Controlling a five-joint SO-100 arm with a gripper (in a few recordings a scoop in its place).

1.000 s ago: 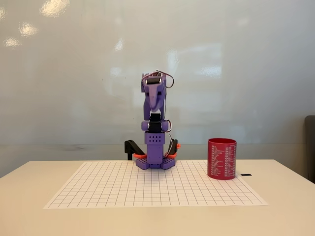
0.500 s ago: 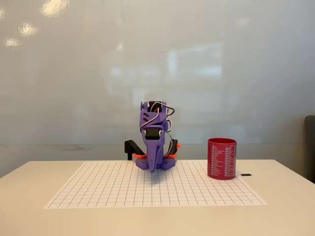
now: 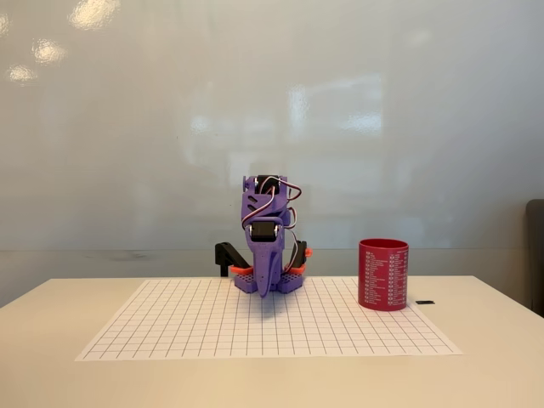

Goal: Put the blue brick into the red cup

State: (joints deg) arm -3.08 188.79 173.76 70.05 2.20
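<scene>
Purple arm has folded down since before; claw (image 3: 264,293) shut; red cup (image 3: 383,274) unmoved.

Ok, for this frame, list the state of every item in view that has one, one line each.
red cup: upright on the right side of the grid mat, open top; inside not visible.
gripper: folded down at the arm's base, tip pointing at the mat; shut.
grid mat: lying flat on the table.
small dark item: flat on the table right of the cup; too small to identify.
</scene>
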